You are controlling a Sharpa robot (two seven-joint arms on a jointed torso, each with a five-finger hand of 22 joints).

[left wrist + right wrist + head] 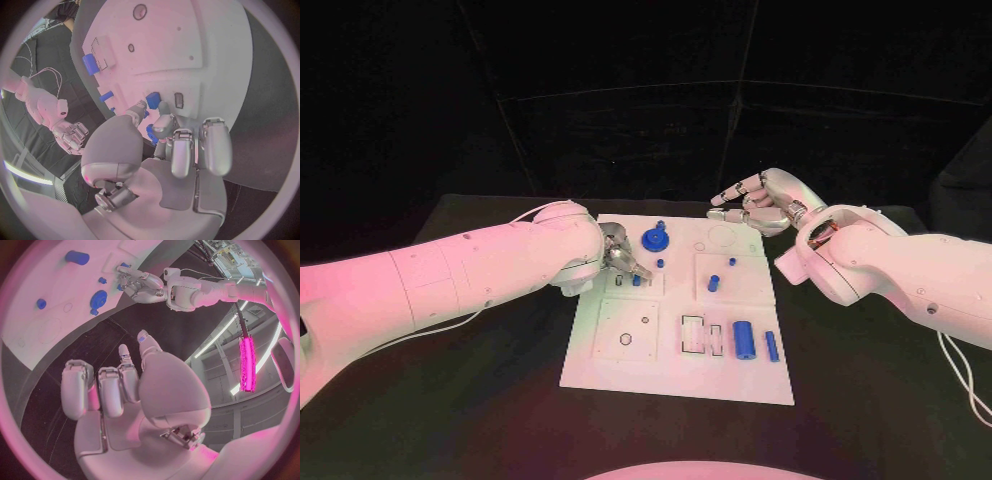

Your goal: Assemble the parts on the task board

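The white task board (678, 375) lies in the middle of the black table. My left hand (626, 256) hovers low over the board's far left part, its fingers curled down. There the thumb and a finger (164, 111) are close to a small blue part (153, 99) beside a narrow slot (179, 100). A round blue gear-like part (656, 240) sits just beyond that hand. My right hand (757, 208) hangs above the board's far right edge with fingers apart and nothing in it. A blue cylinder (744, 340) and a slim blue bar (772, 346) lie near the board's right front.
Two small blue pegs (731, 262) (713, 283) stand at the board's middle right. An outlined rectangular recess (692, 334) sits left of the cylinder. Black table surface surrounds the board on all sides, and both white forearms reach in over it.
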